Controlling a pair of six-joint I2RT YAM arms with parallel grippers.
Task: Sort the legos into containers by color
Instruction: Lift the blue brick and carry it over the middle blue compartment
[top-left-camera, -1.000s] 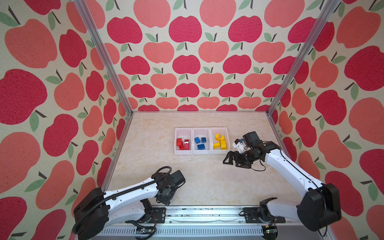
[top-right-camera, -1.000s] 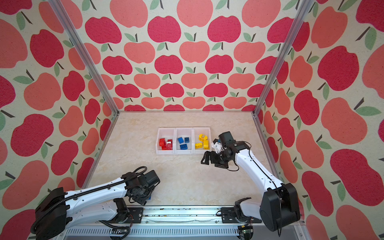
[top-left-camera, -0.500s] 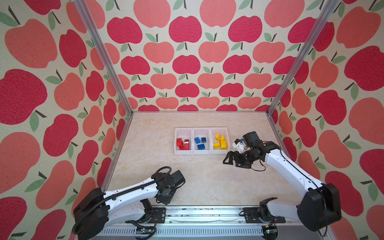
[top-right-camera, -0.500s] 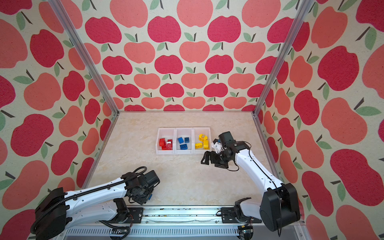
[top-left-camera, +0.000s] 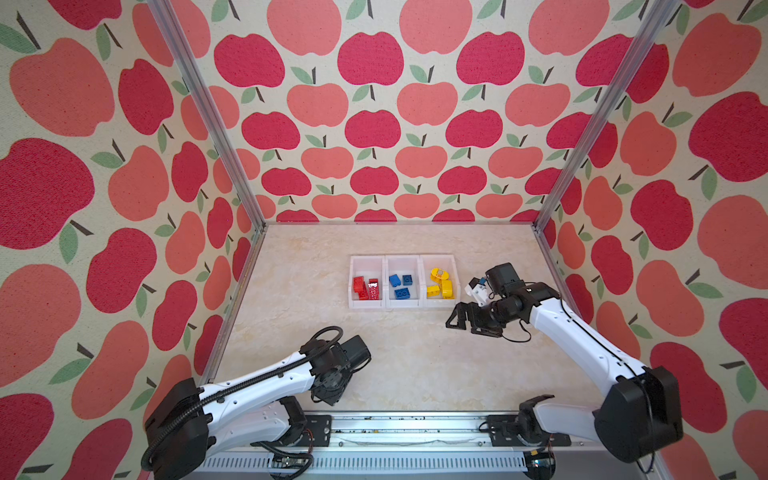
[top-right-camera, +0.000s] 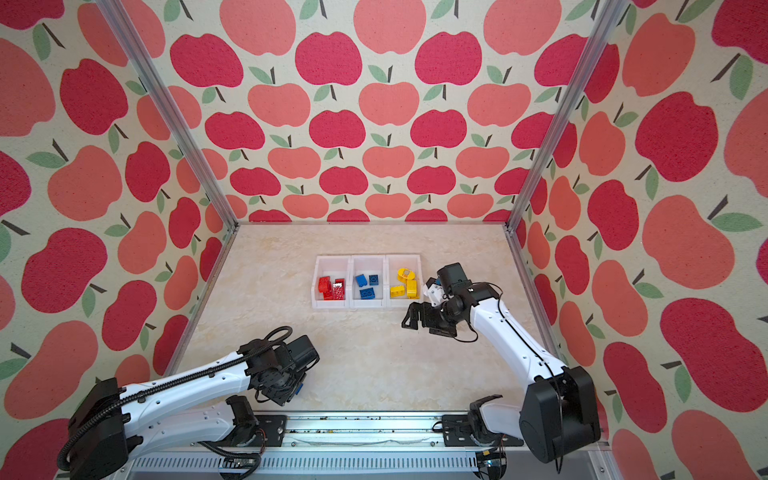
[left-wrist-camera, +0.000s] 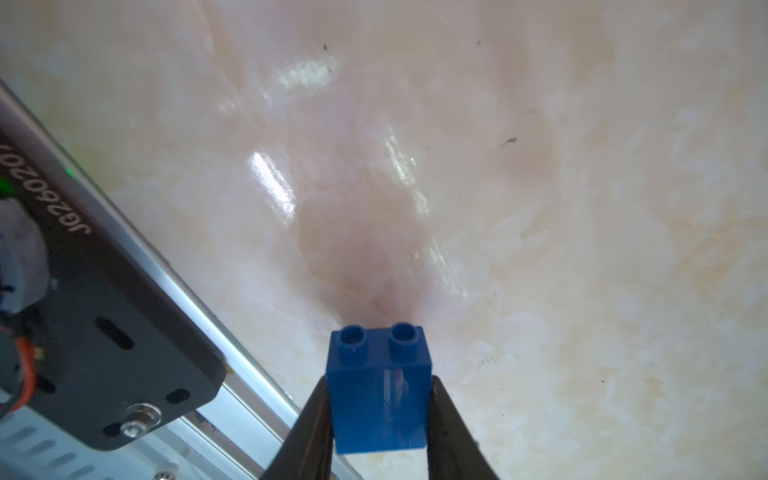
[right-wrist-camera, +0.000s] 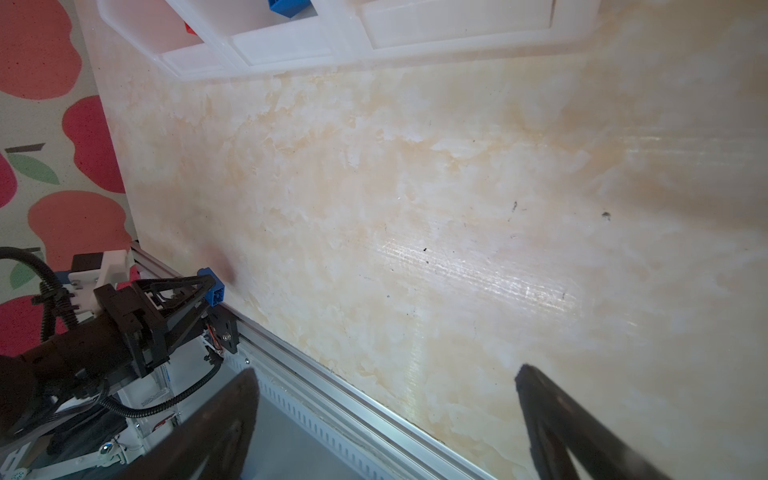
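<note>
My left gripper (left-wrist-camera: 379, 381) is shut on a small blue lego (left-wrist-camera: 378, 386) with two studs, just above the marble floor by the front rail. The same lego (top-right-camera: 298, 388) peeks out under the left wrist in a top view and also shows in the right wrist view as the blue lego (right-wrist-camera: 214, 286). The containers (top-left-camera: 403, 306), three joined white bins, hold red legos (top-left-camera: 365, 287), blue legos (top-left-camera: 401, 286) and yellow legos (top-left-camera: 440, 283). My right gripper (top-left-camera: 459, 321) hovers open and empty just right of the bins.
An aluminium rail (top-left-camera: 415, 419) with black arm mounts runs along the front edge. Apple-patterned walls and metal corner posts (top-left-camera: 540, 224) close in the other three sides. In the left wrist view a black mount plate (left-wrist-camera: 104, 332) lies close beside the held lego.
The left jaws have closed onto the blue lego near the front rail. The right arm has stayed where it was, still open.
</note>
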